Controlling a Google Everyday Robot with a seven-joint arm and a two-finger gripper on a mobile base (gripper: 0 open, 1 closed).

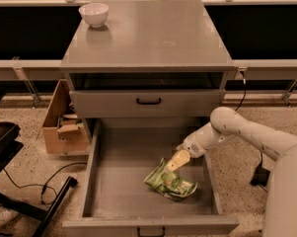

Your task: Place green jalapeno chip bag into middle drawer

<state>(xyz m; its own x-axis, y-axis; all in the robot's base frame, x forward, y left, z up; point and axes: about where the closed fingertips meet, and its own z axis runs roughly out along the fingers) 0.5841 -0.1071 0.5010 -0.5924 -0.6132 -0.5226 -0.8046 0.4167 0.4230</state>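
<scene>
One end effector (176, 161) is hanging low inside the open middle drawer (121, 177), its tip meeting the green jalapeno chip bag (171, 183), which is lying on the tray toward the right. It is not gripping. A white bowl (93, 14) is sitting on the grey surface (153, 33), and a cardboard box (59, 132) is standing on the speckled floor (19, 167).

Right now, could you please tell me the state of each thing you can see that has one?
Large drawer: pulled out, open.
Chip bag: crumpled, lying on the large drawer's floor.
Shallower drawer: shut.
Bowl: upright on the cabinet top.
Cardboard box: open at the top.
Gripper: inside the large drawer, at the bag's upper edge.
</scene>
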